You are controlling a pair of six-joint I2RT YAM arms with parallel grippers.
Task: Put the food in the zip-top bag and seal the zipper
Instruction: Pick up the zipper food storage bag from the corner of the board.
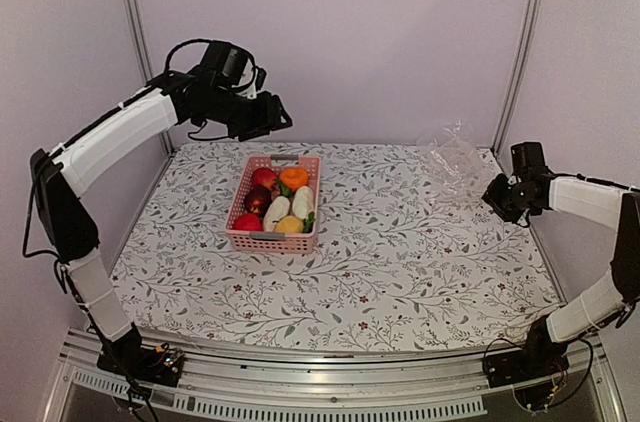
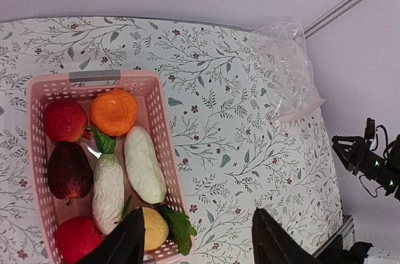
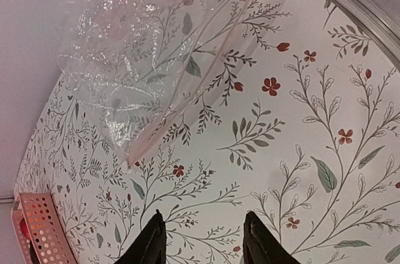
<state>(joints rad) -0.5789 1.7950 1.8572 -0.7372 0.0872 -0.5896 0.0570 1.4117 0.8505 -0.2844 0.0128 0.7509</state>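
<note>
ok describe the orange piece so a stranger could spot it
On the flowered table stands a pink basket of toy food. The orange piece lies in its far right corner. It is the only orange one, beside a red piece.

A pale pink slotted basket (image 1: 268, 241) holds a red piece (image 2: 64, 120), an orange piece (image 2: 114, 112), a dark purple piece (image 2: 69, 170), a yellow piece (image 2: 155, 228) and white radishes (image 2: 144, 164) with green leaves. The tablecloth (image 1: 400, 262) is white with grey-green sprigs and small red flowers. The bag (image 3: 144, 45) at the far right corner is clear.
</note>
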